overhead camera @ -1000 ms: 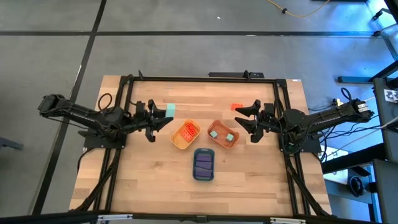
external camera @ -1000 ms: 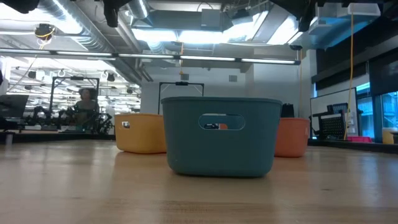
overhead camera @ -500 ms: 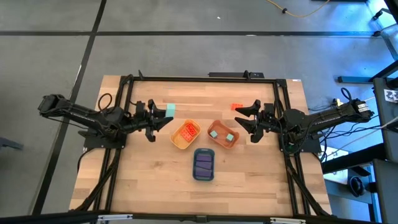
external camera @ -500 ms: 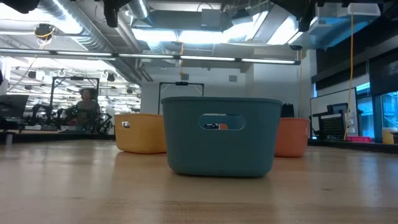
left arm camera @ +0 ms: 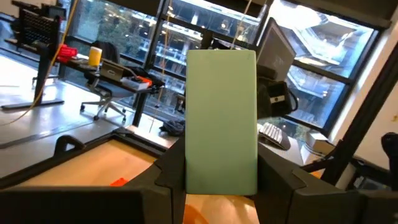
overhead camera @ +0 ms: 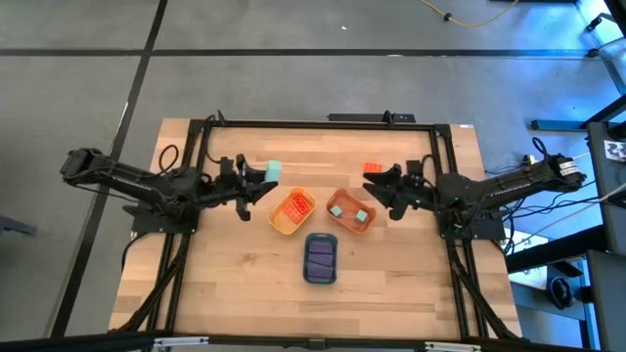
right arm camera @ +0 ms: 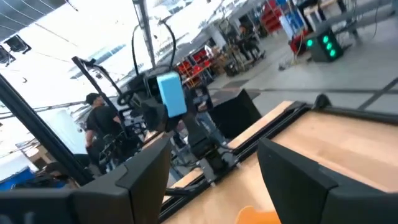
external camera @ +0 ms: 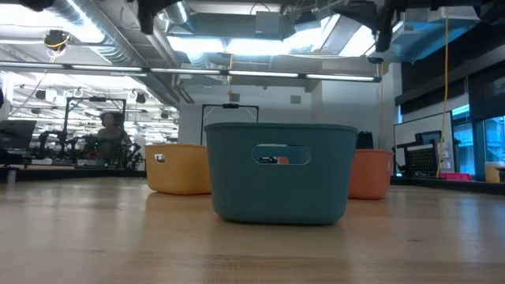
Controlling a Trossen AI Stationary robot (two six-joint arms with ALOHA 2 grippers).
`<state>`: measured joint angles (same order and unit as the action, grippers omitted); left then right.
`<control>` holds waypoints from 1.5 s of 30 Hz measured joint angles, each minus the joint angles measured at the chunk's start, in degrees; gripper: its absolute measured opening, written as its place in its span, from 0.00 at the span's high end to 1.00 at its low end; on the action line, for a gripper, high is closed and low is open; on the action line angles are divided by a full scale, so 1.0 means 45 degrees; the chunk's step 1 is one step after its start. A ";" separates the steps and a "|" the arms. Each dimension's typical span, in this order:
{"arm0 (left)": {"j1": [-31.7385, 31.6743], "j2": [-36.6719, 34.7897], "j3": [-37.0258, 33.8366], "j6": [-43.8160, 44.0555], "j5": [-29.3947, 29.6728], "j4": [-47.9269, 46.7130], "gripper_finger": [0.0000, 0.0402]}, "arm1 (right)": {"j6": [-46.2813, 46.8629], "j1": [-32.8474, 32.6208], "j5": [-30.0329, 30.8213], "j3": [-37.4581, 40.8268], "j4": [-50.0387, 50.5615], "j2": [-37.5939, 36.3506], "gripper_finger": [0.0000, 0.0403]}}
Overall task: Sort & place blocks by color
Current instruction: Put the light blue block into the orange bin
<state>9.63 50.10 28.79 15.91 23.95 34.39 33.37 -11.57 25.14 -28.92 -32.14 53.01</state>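
Both arms have edged inward toward the trays. The left gripper (overhead camera: 271, 183), clamped on a teal block (left arm camera: 221, 121), now hangs just beside the yellow tray (overhead camera: 292, 212), heading for the right gripper to hand the block over. The right gripper (overhead camera: 377, 186) stands open and empty near the red block (overhead camera: 372, 169) on the bench (overhead camera: 235, 284).

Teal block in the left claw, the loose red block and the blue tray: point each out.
teal block (left arm camera: 221, 118), left wrist view, middle of its broad face.
red block (overhead camera: 373, 168), high view, its top.
blue tray (external camera: 229, 173), low view, front wall.
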 joint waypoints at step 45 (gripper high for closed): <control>-0.1106 0.5506 0.3067 0.0575 -0.3599 0.1098 0.70 | -0.3436 0.1462 -0.4176 -0.6399 0.2041 0.6319 0.40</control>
<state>4.66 74.88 42.59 18.49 7.75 39.33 17.91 -4.99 6.35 -57.71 -22.96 81.45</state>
